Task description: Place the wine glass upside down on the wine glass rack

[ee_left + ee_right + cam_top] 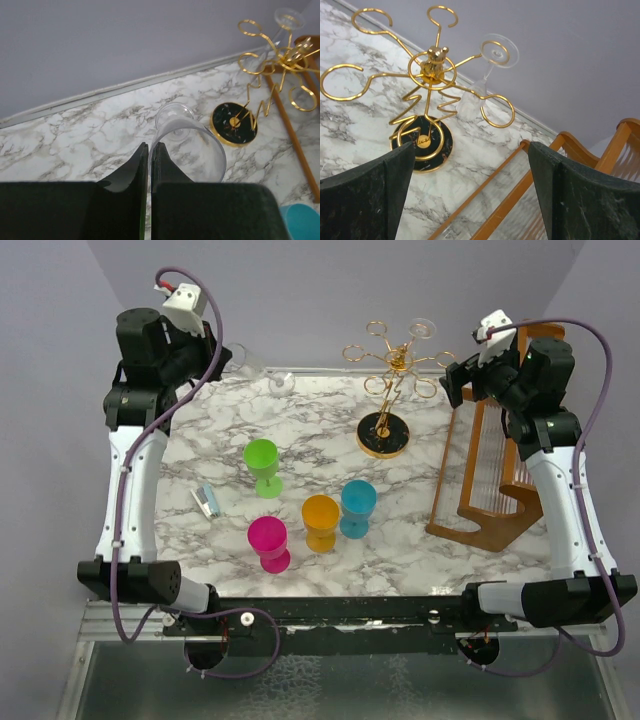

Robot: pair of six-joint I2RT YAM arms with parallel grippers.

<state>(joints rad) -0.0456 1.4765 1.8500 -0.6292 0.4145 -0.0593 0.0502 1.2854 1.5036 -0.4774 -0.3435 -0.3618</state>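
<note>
My left gripper (226,360) is shut on the rim of a clear wine glass (250,368), holding it on its side above the table's far left, foot (282,383) pointing right. In the left wrist view the fingers (149,146) pinch the rim and the bowl (200,150) opens toward the camera. The gold wine glass rack (392,365) stands on its black base (384,436) at the far right-centre. Another clear glass (487,67) hangs upside down on it. My right gripper (456,375) is open and empty beside the rack (432,67), fingers wide apart (470,195).
A brown wooden slatted frame (490,490) stands at the right, under the right arm. Green (263,465), orange (321,522), blue (358,508) and magenta (269,543) goblets stand mid-table. A small blue-white object (207,501) lies to their left.
</note>
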